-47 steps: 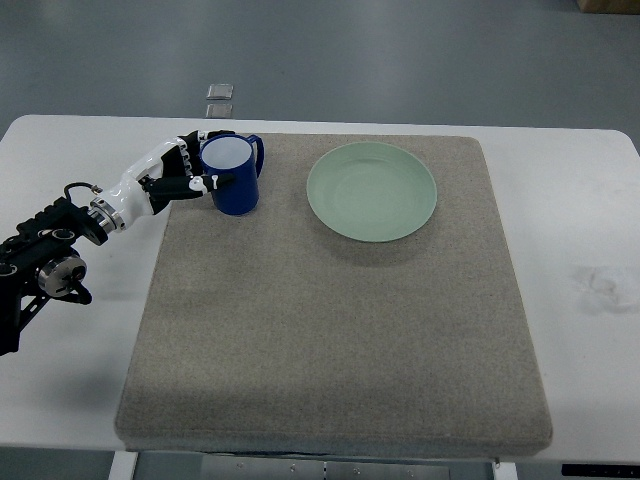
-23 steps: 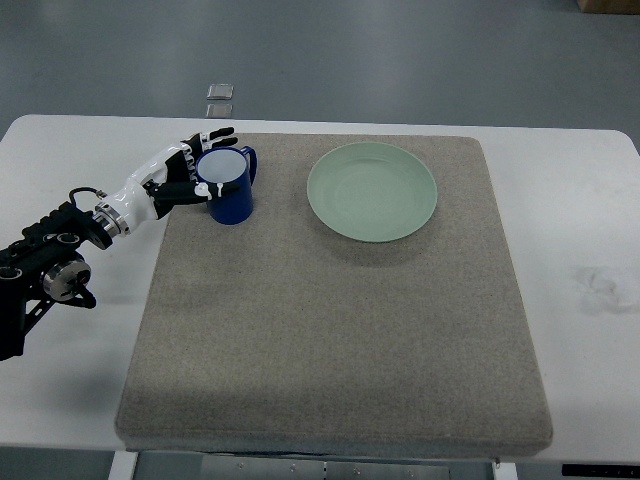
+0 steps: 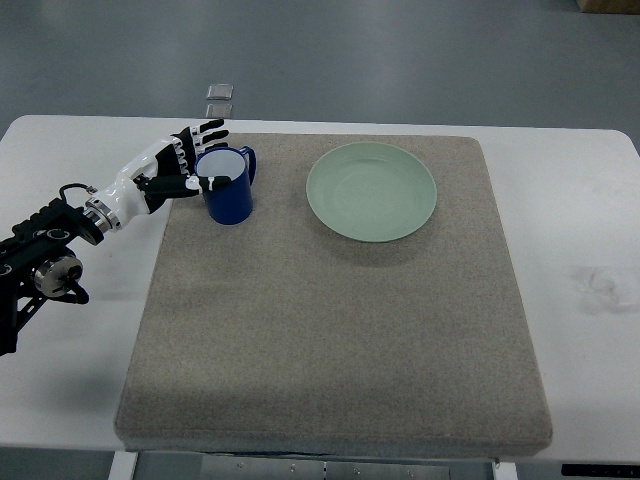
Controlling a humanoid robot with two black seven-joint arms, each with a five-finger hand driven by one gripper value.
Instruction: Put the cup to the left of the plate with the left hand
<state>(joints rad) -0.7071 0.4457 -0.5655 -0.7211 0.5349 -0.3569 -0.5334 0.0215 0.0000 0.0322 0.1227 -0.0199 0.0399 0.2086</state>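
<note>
left hand (image 3: 188, 166) fingers spread, holding nothing, just left of cup | cup (image 3: 228, 186) upright on mat (image 3: 330, 330), far-left, left of plate (image 3: 371, 191) | hand's way out: leftward

A single camera looks steeply down from the robot's own side, far enough off to take in nearly the whole white tabletop (image 3: 590, 200) and the grey mat (image 3: 340, 330) on it, with bare floor (image 3: 400, 60) showing beyond the tabletop's far edge.
</note>
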